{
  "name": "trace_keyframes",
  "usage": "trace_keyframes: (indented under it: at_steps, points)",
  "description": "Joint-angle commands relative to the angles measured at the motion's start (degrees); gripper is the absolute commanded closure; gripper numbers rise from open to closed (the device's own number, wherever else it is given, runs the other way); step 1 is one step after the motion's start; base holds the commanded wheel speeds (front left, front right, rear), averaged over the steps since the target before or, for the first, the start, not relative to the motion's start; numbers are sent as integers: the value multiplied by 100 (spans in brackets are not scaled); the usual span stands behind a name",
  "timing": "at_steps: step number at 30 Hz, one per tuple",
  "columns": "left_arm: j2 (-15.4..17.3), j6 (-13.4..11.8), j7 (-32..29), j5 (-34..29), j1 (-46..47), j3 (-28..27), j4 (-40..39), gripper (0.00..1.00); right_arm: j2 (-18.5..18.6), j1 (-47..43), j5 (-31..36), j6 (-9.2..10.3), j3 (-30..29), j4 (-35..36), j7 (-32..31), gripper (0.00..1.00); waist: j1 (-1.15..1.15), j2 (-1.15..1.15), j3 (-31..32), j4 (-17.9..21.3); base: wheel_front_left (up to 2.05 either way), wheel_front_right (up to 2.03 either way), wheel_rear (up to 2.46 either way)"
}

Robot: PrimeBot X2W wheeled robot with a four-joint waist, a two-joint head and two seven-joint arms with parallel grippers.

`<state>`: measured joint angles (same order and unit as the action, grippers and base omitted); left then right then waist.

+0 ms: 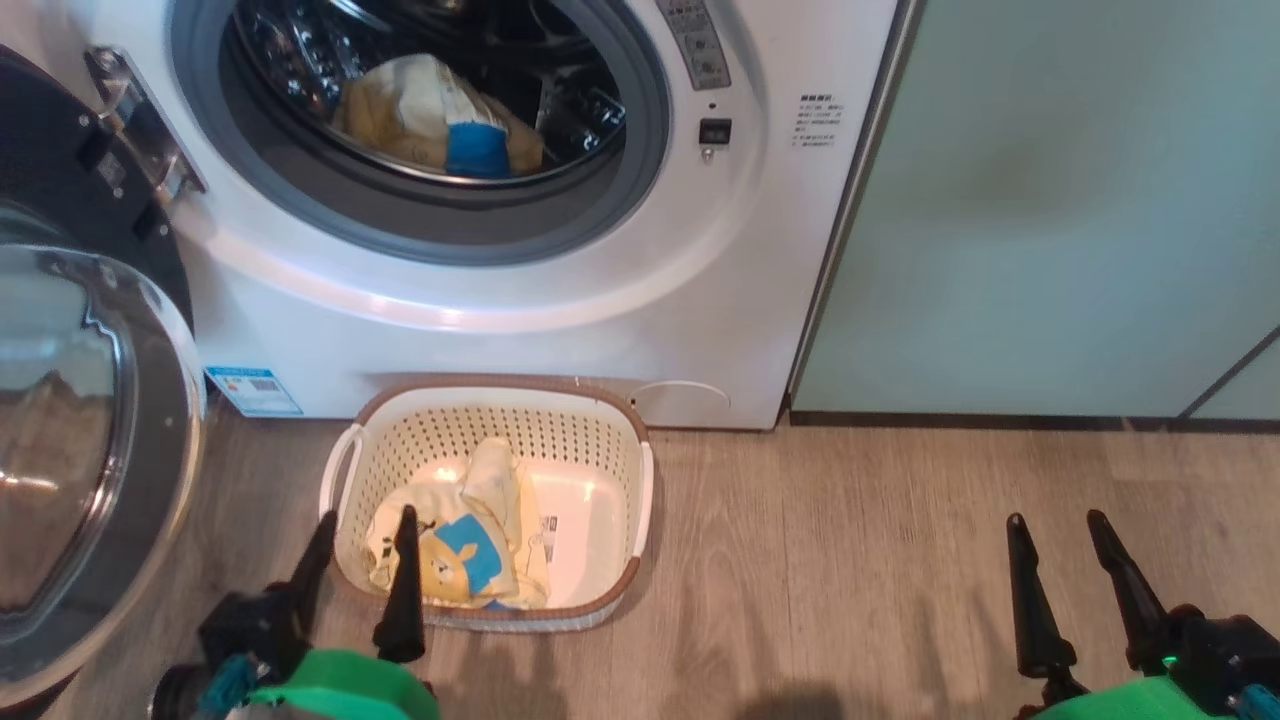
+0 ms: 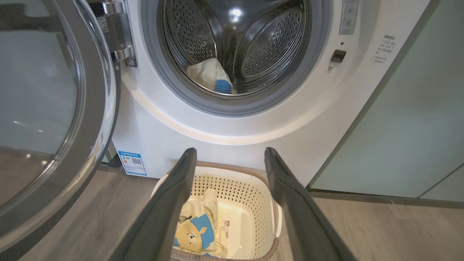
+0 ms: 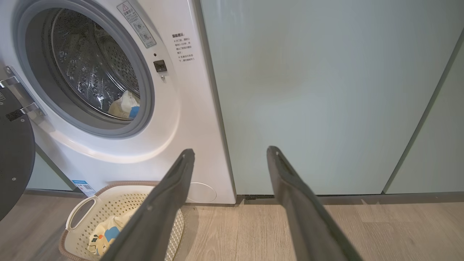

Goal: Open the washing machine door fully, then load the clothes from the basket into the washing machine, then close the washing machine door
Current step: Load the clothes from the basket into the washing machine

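In front of the washing machine (image 1: 600,300), on the wood-look floor (image 1: 850,560), the basket (image 1: 500,386) stands close against the machine's lower front panel, below the round opening. The washing machine door (image 1: 90,450) stands swung wide open on its metal hinge (image 1: 140,125) at the left side of the machine, with its glass bowl window turned toward the room.

Inside the steel drum (image 2: 268,43) lies one pale-yellow and cream garment (image 1: 440,115) with a blue patch, low in the drum and near the grey rubber ring. The clothes (image 1: 470,545) in the basket lie bunched in its left half, bear print on the blue patch facing up. A label on the basket bottom shows just beside them to the right. A blue-and-white sticker (image 1: 252,390) sits at the machine's lower front corner, near the basket's far left handle.

The left gripper (image 1: 367,513) hangs over the near left corner of the basket. Its two dark fingers are spread wide with nothing between them. In the left wrist view the fingers frame the clothes and stand clear of them.

The right gripper (image 1: 1057,517) hangs over bare floor, well to the right of the basket and in front of the pale-green cabinet door (image 1: 1050,200). Its fingers are likewise spread and empty.
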<state>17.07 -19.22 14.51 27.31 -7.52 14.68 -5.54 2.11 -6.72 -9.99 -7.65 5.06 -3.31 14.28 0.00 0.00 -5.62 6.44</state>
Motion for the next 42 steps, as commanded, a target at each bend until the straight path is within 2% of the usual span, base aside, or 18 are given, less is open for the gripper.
trace_keyframes:
  at_steps: [1, 5, 10, 20, 26, 34, 40, 42]
  points:
    - [32, 31, -6, -32, 342, -194, -87, 0, 76, 213, 7, 16, 129, 212, 18, 0, 0, 0, -61, 3, 0, 0, 0]
    - [22, 215, -100, 35, 665, -87, 362, 0, 76, 306, -11, 16, 163, 254, 28, 0, 0, 0, -310, 10, 0, 0, 0]
    - [-76, 585, -123, 140, 1316, 82, 1123, 0, 76, 514, -52, 16, 203, 280, 43, 0, 0, 0, -780, 40, 0, 0, 0]
    - [-342, 1425, -117, 262, 2861, 392, 3414, 0, 76, 1045, -197, 16, 286, 313, 69, 0, 0, 0, -1855, 195, 0, 0, 0]
    - [-444, 1768, -267, 316, 3719, 493, 4597, 0, 76, 1399, -357, 16, 387, 431, 71, 0, 0, 0, -2532, 375, 0, 0, 0]
    - [-268, 1884, -369, 157, 4663, 593, 5643, 0, 76, 1798, -625, 16, 524, 477, 71, 0, 0, 0, -3272, 725, 0, 0, 0]
    - [-19, 1795, -397, -62, 5322, 698, 6297, 0, 76, 2023, -769, 16, 671, 525, 72, 0, 0, 0, -3707, 1005, 0, 0, 0]
    - [156, 1745, -486, -124, 5552, 722, 6609, 0, 76, 2118, -890, 16, 764, 552, 72, 0, 0, 0, -3892, 1183, 0, 0, 0]
